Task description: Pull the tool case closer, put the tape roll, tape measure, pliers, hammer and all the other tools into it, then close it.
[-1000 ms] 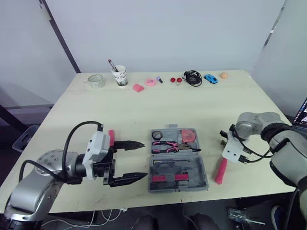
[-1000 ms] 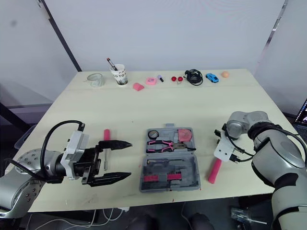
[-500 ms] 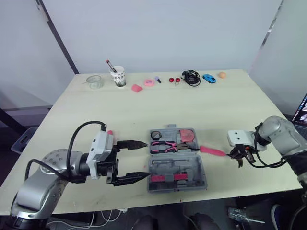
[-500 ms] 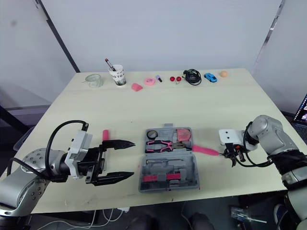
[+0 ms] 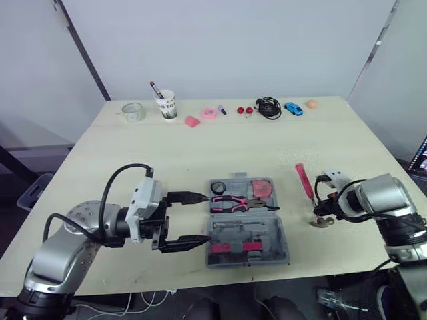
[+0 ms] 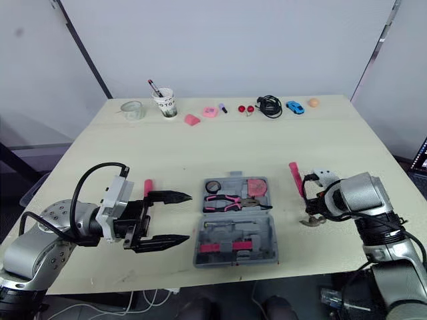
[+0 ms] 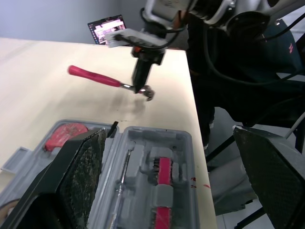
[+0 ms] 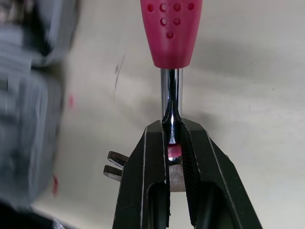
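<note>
Step in hand: packing the hammer (image 5: 303,181). R tool (image 8: 170,128) is clamped on its steel neck just below the pink grip, close to the head. Hammer sits to the right of the case (image 5: 279,237), apart from it, btwn case and the table's right edge. Head is low over the table; can't tell if it touches.

Long axis runs approx. front-to-far across the table. Grip points to the far edge, leaning a bit toward the left edge and raised; head points to the front edge, claw side toward the case.

Case lies open near the middle of the front edge. Tape roll (image 5: 217,189), pliers (image 5: 230,200) and tape measure (image 5: 260,189) are in the far half; the near half holds small bits.

L tool (image 5: 203,217) is spread wide w/ nothing in it, just beside the case's left side, fingers pointing at it.

Next move, as I judge it: carry the hammer left over the case, turn it approx. a quarter so its length runs left-right along the case, then lower and let go. Which recess fits it, can't tell. Risk: the grip swings into the pliers. A pink-handled item (image 6: 147,187) lies by the L tool, not yet packed, so closing comes later.
</note>
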